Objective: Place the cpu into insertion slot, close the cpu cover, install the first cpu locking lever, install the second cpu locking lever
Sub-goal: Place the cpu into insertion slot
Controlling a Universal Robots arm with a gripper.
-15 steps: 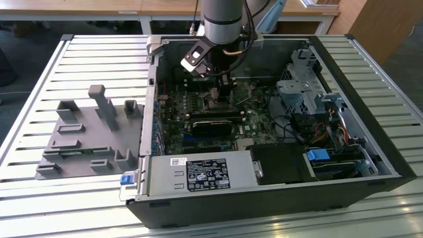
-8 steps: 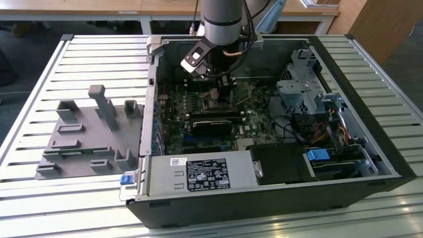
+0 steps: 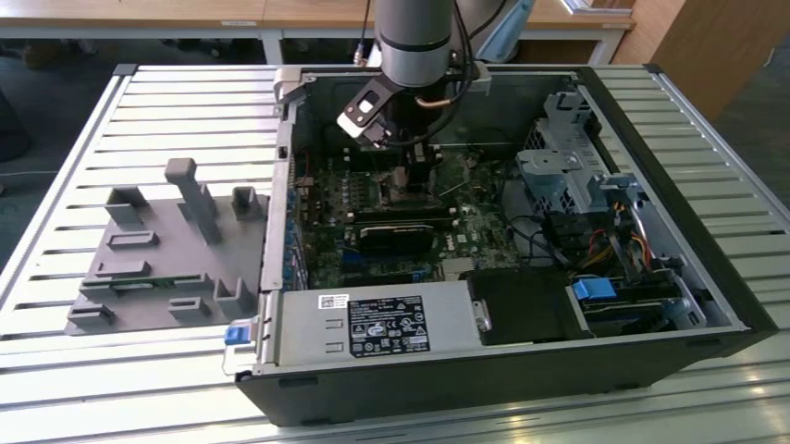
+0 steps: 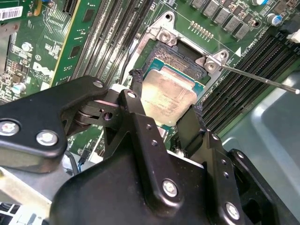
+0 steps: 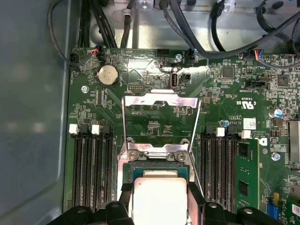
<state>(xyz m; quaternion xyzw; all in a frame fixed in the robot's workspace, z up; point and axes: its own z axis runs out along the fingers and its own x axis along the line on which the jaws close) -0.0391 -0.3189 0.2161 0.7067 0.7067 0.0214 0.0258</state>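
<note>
The cpu (image 4: 166, 96) (image 5: 159, 197) is a flat square chip with a silver-grey face. It lies level over the black-framed insertion slot (image 4: 180, 55) (image 5: 159, 167), and whether it is fully seated I cannot tell. My gripper (image 4: 166, 99) (image 5: 159, 200) (image 3: 405, 157) is shut on the cpu, one black finger (image 4: 136, 91) pressed to each of two opposite edges. The cpu cover (image 5: 161, 100), a thin silver frame with a large window, stands swung open beyond the slot. A thin metal locking lever (image 4: 262, 79) sticks out unlatched beside the socket.
The open computer case (image 3: 519, 388) lies on a slatted metal table (image 3: 185, 102). Memory slots (image 5: 91, 173) (image 5: 215, 173) flank the socket, and cables (image 5: 197, 33) run along the case wall. A power supply (image 3: 370, 326) and drive bays (image 3: 568, 166) crowd the case. A grey fixture (image 3: 161, 250) sits at the exterior view's left.
</note>
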